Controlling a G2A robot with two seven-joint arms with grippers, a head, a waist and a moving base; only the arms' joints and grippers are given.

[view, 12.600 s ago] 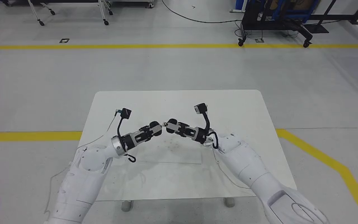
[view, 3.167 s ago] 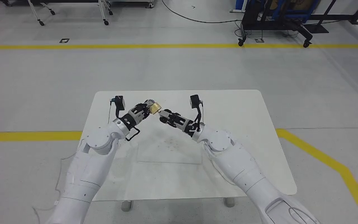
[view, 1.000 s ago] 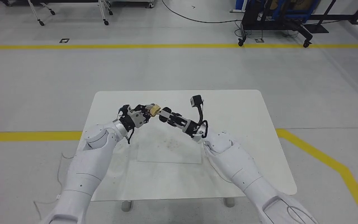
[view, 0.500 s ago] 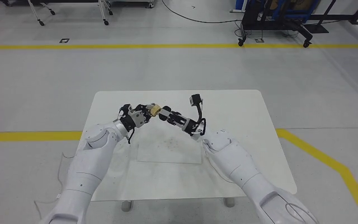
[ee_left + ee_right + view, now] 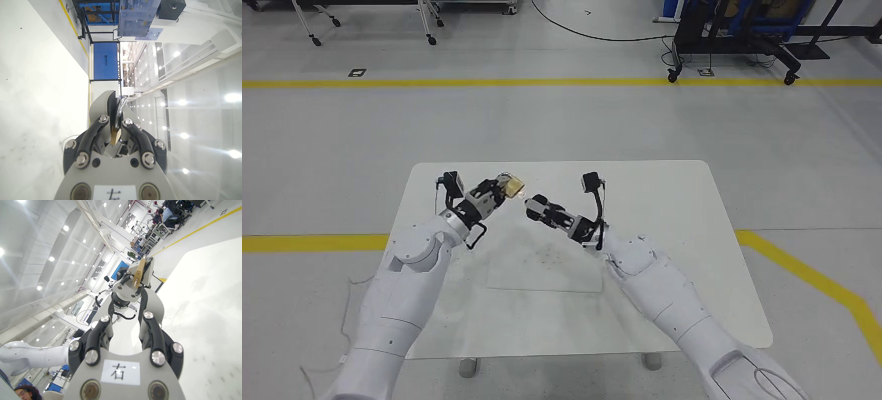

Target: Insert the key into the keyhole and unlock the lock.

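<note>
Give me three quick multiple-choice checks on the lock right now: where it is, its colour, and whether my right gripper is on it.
1. Where is the lock?
A. Lying on the table
B. Held in the left gripper
C. Held in the right gripper

2. What colour is the lock's body?
A. Brass yellow
B. Red
C. Black

3. How does the right gripper stand to the lock?
A. Clamped on it
B. Apart from it, with a gap between
C. Pressing it onto the table

Answers:
1. B: the left gripper is shut on the lock, which it holds up off the table.
2. A: both wrist views show a brass-yellow body.
3. B: in the top view the right gripper sits beside the lock with bare table showing between them.
</note>
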